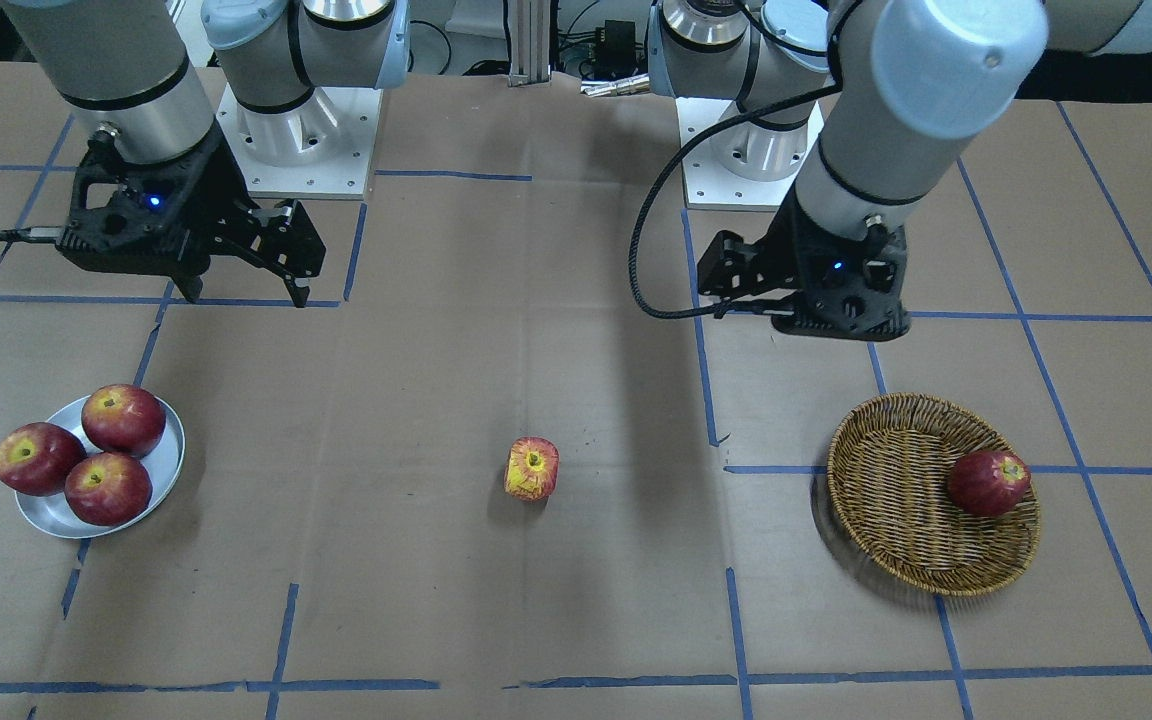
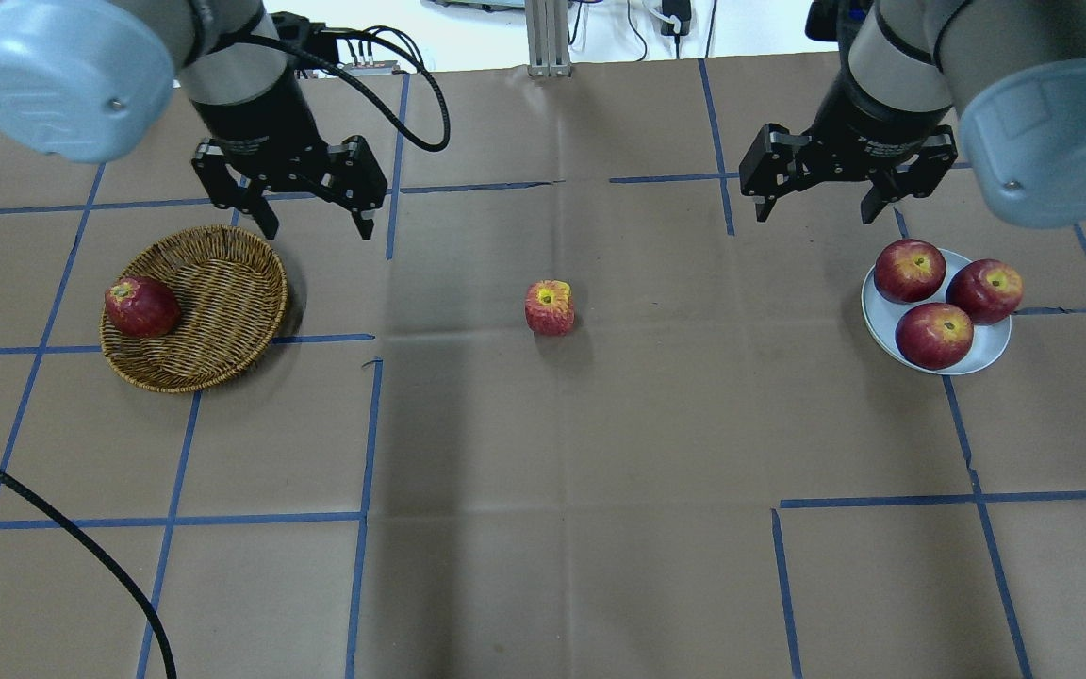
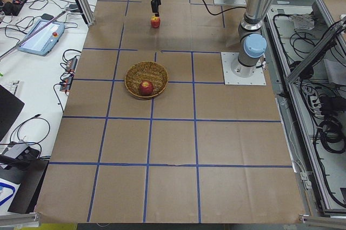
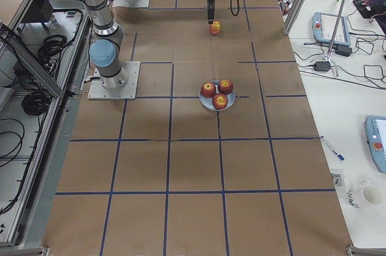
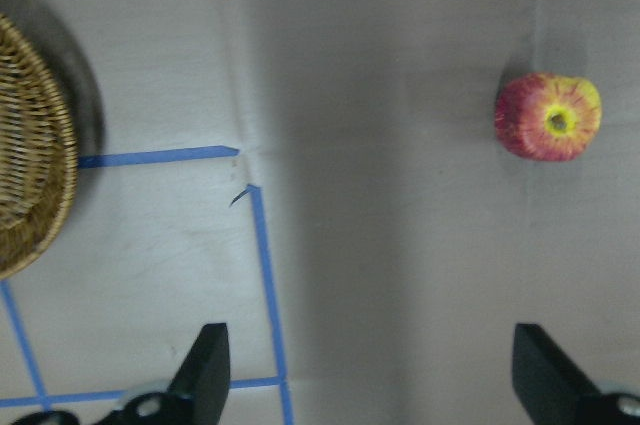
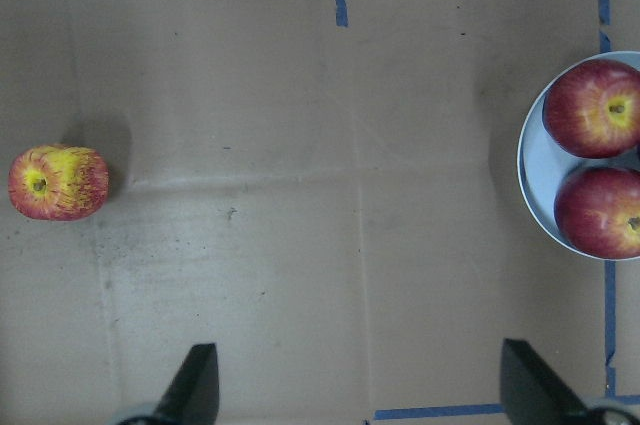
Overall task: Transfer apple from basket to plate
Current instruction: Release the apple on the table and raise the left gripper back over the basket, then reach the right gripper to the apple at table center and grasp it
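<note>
Closest to the left wrist camera are the two dark fingertips point(image 5: 205, 370) of the left tool point(image 5: 375, 375), spread wide with only bare worktop point(image 5: 400, 245) between them. The apple point(image 5: 548, 116), red with a big yellow patch round its stem, sits ahead of them and off towards one finger, well apart from both.

From overhead the apple point(image 2: 550, 306) stands alone, stem up, in the middle of the worktop point(image 2: 543, 519), between the basket point(image 2: 222, 302) and the plate point(image 2: 991, 341) and touching neither. The left tool point(image 2: 317, 226) hangs open above the worktop just beyond the basket's rim. The right tool point(image 2: 816, 209) hangs just as open beyond the plate. Neither holds anything, and the apple lies roughly midway between them, nearer the camera than both.

The right wrist view has the apple point(image 6: 58, 182) at one edge and the plate point(image 6: 530, 195) at the other, with two deep red apples on it. Its own fingertips point(image 6: 195, 385) stand far apart. The front view gives the full count, three red apples point(image 1: 108, 487) crowded on the plate point(image 1: 168, 462), one leaning over the rim. It also shows a dark red apple point(image 1: 988, 482) against the inner wall of the basket point(image 1: 886, 490). The left wrist view catches only the basket's woven edge point(image 5: 40, 145).

From the worktop's ends the apple shows small, beyond the basket point(image 3: 135, 76) in one view and beyond the plate point(image 4: 205, 100) in the other.
</note>
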`<state>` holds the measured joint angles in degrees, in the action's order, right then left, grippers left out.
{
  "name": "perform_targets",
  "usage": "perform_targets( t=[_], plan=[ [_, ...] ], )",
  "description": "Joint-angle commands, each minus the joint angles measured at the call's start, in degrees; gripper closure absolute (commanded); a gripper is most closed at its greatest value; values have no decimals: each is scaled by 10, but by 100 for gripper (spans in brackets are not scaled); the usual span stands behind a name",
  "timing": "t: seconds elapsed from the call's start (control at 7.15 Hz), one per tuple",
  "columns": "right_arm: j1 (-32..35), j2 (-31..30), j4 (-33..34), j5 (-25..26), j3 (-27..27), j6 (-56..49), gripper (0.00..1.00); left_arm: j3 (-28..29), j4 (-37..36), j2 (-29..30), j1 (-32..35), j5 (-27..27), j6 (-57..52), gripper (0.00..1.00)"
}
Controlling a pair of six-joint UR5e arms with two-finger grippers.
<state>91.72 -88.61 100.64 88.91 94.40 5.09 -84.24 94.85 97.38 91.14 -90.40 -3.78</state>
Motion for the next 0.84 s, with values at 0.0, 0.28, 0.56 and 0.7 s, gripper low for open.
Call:
perform_targets(
  t=[0.0, 0.28, 0.56, 0.7],
  plan=[
    [70, 47, 63, 1, -1, 76, 0, -5, 56, -58, -39, -13, -36, 1],
    [146, 119, 151, 21, -3, 174, 0, -15, 60, -80, -40, -1, -35, 1],
    [206, 212, 239, 48, -11, 241, 0, -15, 60, -82, -39, -6, -35, 1],
    [223, 255, 283, 63, -11, 257, 0, -15, 58, -81, -40, -8, -36, 1]
  ],
)
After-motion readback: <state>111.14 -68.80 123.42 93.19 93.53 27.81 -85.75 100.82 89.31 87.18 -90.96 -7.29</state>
